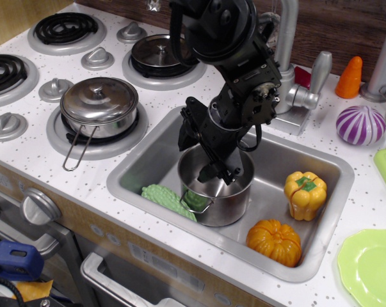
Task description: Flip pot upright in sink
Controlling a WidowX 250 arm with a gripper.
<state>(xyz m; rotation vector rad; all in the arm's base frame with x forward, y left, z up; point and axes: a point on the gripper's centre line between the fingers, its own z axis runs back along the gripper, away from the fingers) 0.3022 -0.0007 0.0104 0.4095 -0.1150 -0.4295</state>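
The shiny steel pot (226, 206) stands upright with its mouth up in the middle of the grey sink (149, 167). One wire loop handle shows at its front left. My black gripper (209, 158) reaches down from above. Its fingers straddle the pot's back-left rim, one inside the pot and one outside, and look shut on the rim. The arm hides the far part of the pot's rim.
A green knobbly vegetable (166, 199) lies left of the pot. A yellow pepper (305, 194) and an orange pumpkin (274, 242) lie to its right in the sink. A lidded steel pot (99, 105) sits on the stove. The faucet (289, 45) stands behind.
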